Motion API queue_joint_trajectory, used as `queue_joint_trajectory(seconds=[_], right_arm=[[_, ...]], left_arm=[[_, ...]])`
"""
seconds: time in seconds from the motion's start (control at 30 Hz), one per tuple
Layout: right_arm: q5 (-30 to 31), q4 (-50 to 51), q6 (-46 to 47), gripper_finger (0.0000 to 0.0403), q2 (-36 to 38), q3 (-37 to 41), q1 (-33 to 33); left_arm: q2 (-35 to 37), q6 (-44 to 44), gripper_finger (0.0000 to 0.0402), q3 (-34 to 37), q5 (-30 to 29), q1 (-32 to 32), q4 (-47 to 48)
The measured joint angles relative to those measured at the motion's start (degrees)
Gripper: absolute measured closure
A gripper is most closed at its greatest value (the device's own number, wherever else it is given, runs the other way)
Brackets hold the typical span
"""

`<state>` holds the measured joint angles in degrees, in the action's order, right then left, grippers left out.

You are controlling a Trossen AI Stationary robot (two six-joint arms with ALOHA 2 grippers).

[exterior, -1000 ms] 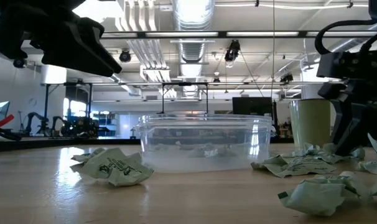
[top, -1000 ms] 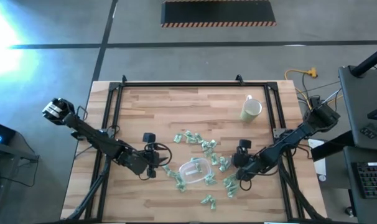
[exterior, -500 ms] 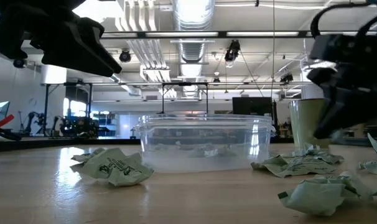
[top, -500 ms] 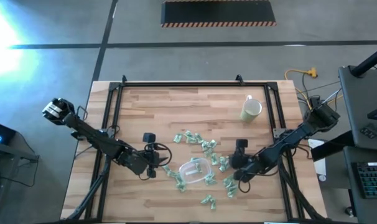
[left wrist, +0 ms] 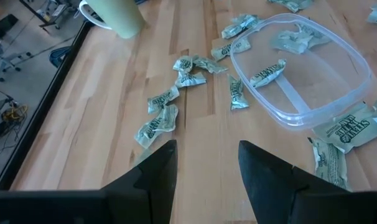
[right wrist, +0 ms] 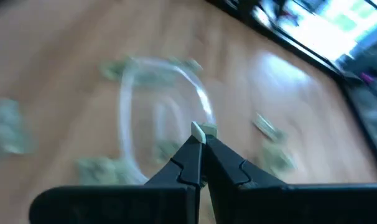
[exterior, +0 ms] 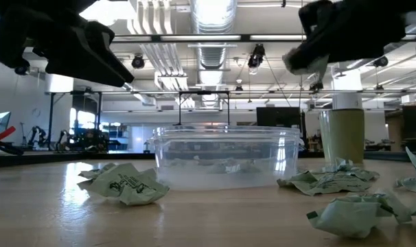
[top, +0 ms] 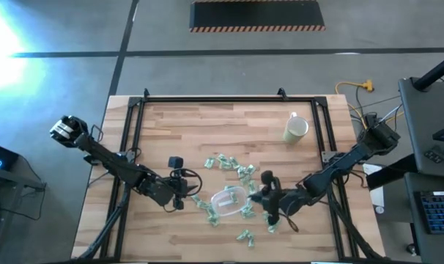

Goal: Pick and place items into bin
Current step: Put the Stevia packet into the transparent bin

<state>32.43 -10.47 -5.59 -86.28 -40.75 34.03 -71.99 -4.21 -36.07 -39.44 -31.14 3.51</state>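
The right tool (right wrist: 200, 142) is pinched shut on one small pale-green wrapped item (right wrist: 204, 131), which shows only as a pale scrap poking out between the tips. In the high view this right tool (top: 253, 198) sits just beside the rim of the small shallow clear plastic oval bin (top: 230, 202), on the side toward its own arm. In the low view it hangs well above desk height with a pale scrap at its tip. Carrying the piece high would let it clear the bin wall; my guess is that the next step is to bring it over the opening and let go.

The bin already holds a few wrapped pieces (left wrist: 267, 73). The other small crinkly pale-green and whitish items (top: 238, 171) lie loose on the wooden desk (top: 207, 132), scattered all round the bin, some just beside the right tool and some beyond it. A cream-coloured mug (top: 295, 130) stands well apart from both tools, out of the way of the work.

The left tool (left wrist: 204, 165) waits on the bin's opposite side, its two dark fingers standing apart and empty above bare desk, near the bin yet clear of the right arm's path.
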Motion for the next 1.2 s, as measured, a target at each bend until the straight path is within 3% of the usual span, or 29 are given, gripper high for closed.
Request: queue_joint_trajectory(seconds=[0.1,0.3,0.5,0.67,0.9,1.2], right_arm=[[-5.09,-4.04,-2.45,0.0394,-0.02,0.67,-0.8],[-6.47,-6.01,-2.88,0.0394,-0.52,0.96,-3.0],[-15.25,-15.44,-5.26,0.0394,-6.6,1.06,-6.18],[-15.77,-15.61,-5.34,0.0394,-10.31,0.51,-8.21],[-16.25,-15.3,-3.27,0.0393,-10.07,0.41,-8.97],[-18.99,-15.46,-2.98,0.0322,-10.23,0.43,-9.14]], left_arm=[[0.0,0.0,0.0247,0.0,-0.01,0.0,-0.41],[0.0,0.02,0.0247,0.0,0.19,0.0,-3.04],[-0.02,-0.4,0.0247,0.02,0.39,0.0,-3.12],[-0.02,-1.49,0.0247,0.13,1.15,0.0,-3.0],[-0.02,-1.49,0.0247,0.7,2.05,-0.02,-3.05],[-0.02,-1.53,0.0247,1.03,2.03,-0.02,-3.31]])
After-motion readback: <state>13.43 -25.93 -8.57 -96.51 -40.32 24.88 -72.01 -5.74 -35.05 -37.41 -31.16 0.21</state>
